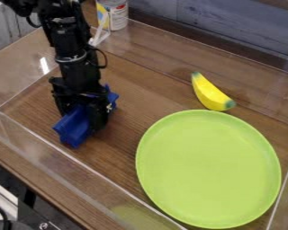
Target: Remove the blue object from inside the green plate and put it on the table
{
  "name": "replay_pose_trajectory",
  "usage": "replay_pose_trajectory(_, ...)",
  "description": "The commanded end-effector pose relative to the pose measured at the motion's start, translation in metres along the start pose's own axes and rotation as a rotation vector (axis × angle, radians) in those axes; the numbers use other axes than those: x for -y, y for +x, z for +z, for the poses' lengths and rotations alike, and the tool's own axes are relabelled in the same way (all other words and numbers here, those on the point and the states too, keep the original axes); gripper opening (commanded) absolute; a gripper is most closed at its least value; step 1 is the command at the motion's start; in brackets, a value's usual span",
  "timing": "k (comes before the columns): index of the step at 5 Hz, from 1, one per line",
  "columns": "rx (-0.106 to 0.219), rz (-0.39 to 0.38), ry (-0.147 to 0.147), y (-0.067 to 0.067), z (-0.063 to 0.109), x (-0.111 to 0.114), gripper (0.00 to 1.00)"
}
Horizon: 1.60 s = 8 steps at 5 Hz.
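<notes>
The blue object (75, 127) lies on the brown wood-grain table (147, 85) at the left, well apart from the green plate (208, 166), which is empty at the front right. My black gripper (84, 104) stands upright directly over the blue object, its fingers down around the object's upper end. The fingers look spread on either side of it, but the frame does not show clearly whether they press on it. The arm rises from there to the top left.
A yellow banana (211, 92) lies on the table behind the plate. A yellow-and-white bottle (111, 13) stands at the back left. Clear acrylic walls (62, 193) border the table at the front and left.
</notes>
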<state>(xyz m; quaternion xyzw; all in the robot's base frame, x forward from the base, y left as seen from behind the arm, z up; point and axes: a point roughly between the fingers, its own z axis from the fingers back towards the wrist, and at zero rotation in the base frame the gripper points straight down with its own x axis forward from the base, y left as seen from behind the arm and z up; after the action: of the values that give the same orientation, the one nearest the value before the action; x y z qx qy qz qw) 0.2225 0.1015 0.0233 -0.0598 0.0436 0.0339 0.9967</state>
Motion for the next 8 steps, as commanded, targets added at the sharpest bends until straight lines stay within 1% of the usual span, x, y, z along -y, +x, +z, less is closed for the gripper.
replay_pose_trajectory(1,0.020,-0.003,0.010,0.005,0.001,-0.001,0.00)
replay_pose_trajectory(3,0.020,0.009,0.007,0.007,-0.003,-0.001,0.00)
replay_pose_trajectory(4,0.067,0.002,-0.005,0.009,0.026,0.003,1.00)
replay_pose_trajectory(5,0.124,-0.006,-0.017,0.010,0.059,0.007,1.00)
replay_pose_trajectory(6,0.169,-0.002,-0.017,0.015,0.096,0.012,1.00)
replay_pose_trajectory(7,0.199,-0.006,-0.005,0.020,0.126,0.016,1.00)
replay_pose_trajectory(8,0.193,-0.020,0.004,0.019,0.108,0.016,1.00)
